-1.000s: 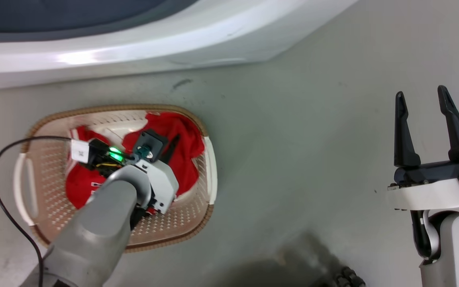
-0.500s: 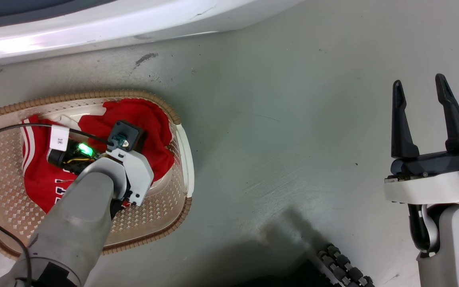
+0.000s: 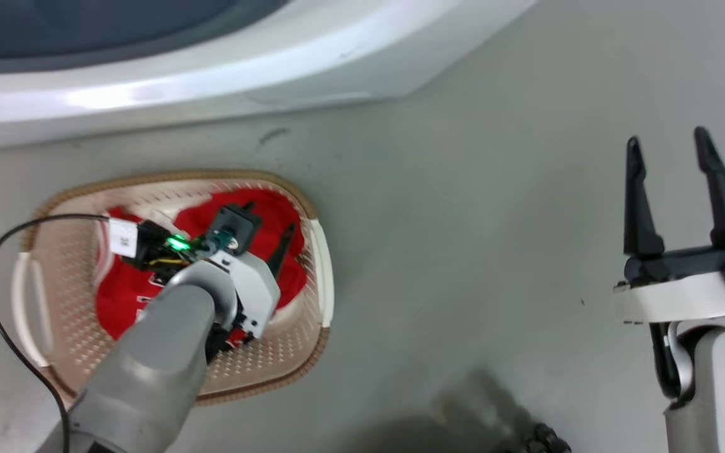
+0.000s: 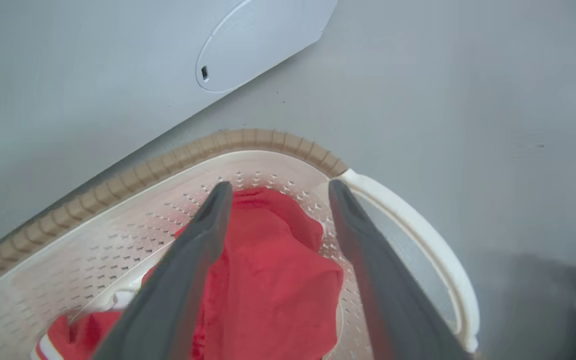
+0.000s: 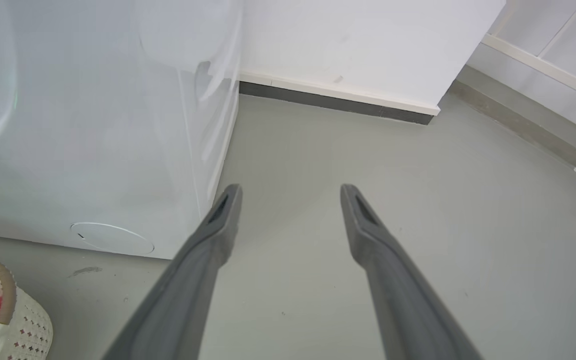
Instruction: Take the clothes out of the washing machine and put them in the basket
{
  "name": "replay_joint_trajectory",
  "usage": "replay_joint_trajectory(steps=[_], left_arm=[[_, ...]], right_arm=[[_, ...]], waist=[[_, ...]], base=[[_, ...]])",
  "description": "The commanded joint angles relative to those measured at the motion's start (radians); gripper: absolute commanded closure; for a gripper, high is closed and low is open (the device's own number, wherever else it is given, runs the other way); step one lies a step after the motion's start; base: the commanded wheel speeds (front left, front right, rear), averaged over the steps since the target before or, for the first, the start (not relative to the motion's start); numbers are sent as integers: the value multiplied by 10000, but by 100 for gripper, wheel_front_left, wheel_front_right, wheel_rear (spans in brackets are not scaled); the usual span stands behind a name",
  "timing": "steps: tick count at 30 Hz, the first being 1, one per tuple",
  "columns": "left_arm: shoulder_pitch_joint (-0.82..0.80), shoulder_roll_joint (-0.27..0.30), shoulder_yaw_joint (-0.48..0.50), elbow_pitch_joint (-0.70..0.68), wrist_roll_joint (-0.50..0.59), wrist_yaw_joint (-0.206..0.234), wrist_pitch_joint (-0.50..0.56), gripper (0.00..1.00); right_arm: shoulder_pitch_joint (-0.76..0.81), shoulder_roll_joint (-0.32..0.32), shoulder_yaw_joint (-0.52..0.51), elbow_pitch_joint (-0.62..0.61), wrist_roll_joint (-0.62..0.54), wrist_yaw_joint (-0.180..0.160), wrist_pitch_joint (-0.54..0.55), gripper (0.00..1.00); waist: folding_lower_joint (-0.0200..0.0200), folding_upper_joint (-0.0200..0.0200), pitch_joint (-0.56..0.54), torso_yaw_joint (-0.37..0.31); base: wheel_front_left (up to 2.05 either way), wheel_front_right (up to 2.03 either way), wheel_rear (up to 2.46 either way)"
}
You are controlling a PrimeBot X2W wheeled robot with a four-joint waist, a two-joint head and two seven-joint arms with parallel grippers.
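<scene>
Since the whole head view has swung away and back within the last second, don't log the basket (image 3: 167, 175) as moved: it sits on the floor (image 3: 463, 251) just before the washing machine (image 3: 211, 72). The real change is small. The left tool (image 3: 270, 217) hangs over the basket's right end, both fingers now showing, spread wide, gripping nothing. The plain red garment (image 4: 268, 280) lies loose beneath them, and the jersey (image 3: 117, 302) lies toward the left end. The right tool (image 3: 668, 137) is idle, wide open and empty, well apart over bare floor. You'd call the drop done, with both clothes in and only the retreat left.
</scene>
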Motion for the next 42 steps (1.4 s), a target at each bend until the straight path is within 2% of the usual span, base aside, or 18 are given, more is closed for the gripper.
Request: replay_joint_trajectory(steps=[1, 7, 17, 22, 27, 32, 42], left_arm=[[413, 42, 114, -412, 87, -8, -23, 0], [1031, 74, 815, -1769, 143, 87, -24, 0], [2898, 426, 3089, -5006, 674, 762, -25, 0], [4338, 438, 4234, -6476, 1134, 1346, -25, 0], [5637, 183, 5254, -7641, 1346, 1544, -25, 0], [6785, -323, 5953, -8622, 1667, 1607, -26, 0], [8572, -1346, 7003, -9471, 2280, 1484, -26, 0]], right_arm=[[277, -11, -47, 156, -277, -12, -20, 0], [578, -14, -376, 384, -706, -12, -20, 0], [1308, -11, -744, 706, -1147, -11, -20, 0], [1810, -13, -644, 847, -1185, -11, -20, 0], [2251, -11, -508, 764, -1099, -11, -18, 0], [2747, -11, -397, 624, -881, -11, -20, 0], [3584, -11, -238, 477, -330, -11, -20, 0]], waist=[[-1, 0, -1051, 562], [-1, 0, -2309, 1044], [-1, 0, -4504, 1778], [-1, 0, -5492, 1985], [-1, 0, -6160, 2164], [-1, 0, -6721, 2228], [-1, 0, -7418, 2048]], base=[[0, 0, 0], [0, 0, 0], [0, 0, 0], [0, 0, 0], [0, 0, 0], [0, 0, 0], [0, 0, 0]])
